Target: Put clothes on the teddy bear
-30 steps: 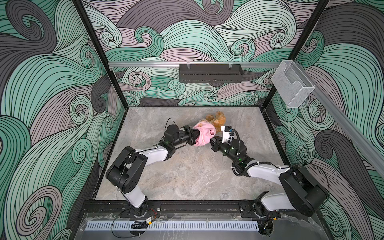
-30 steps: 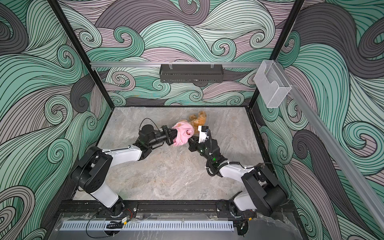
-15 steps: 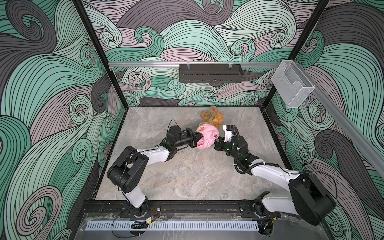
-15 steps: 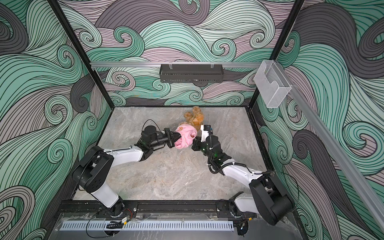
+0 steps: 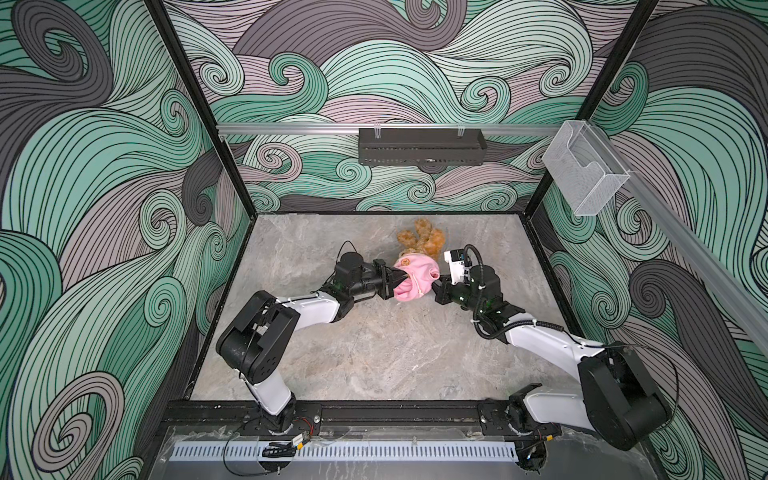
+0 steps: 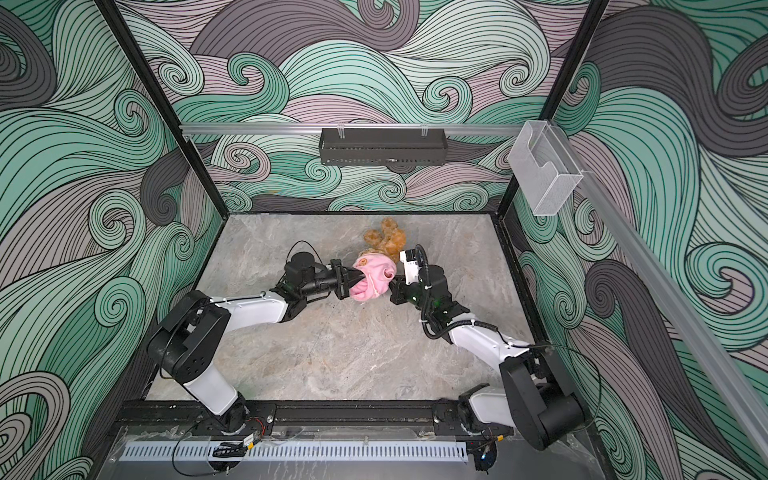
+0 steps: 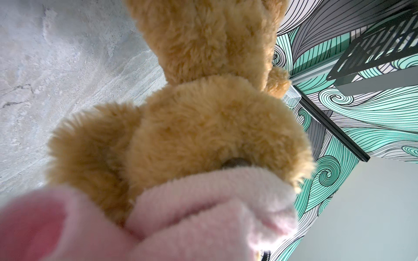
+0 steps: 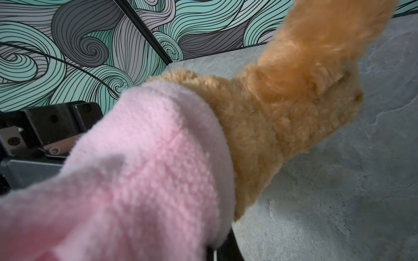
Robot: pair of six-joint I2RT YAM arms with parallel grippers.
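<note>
Top views both show left gripper [image 5: 397, 279] and right gripper [image 5: 434, 286] clamping pink garment [image 5: 417, 275] over the head of the teddy bear [image 5: 424, 240]; next, likely tug it bodyward

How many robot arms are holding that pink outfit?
2. The left gripper pinches the pink garment from one side, the right gripper from the opposite side; none hidden.

White links [image 5: 309, 309], black joints [image 5: 257, 336] — thin looped black cables [image 5: 481, 266]
</note>
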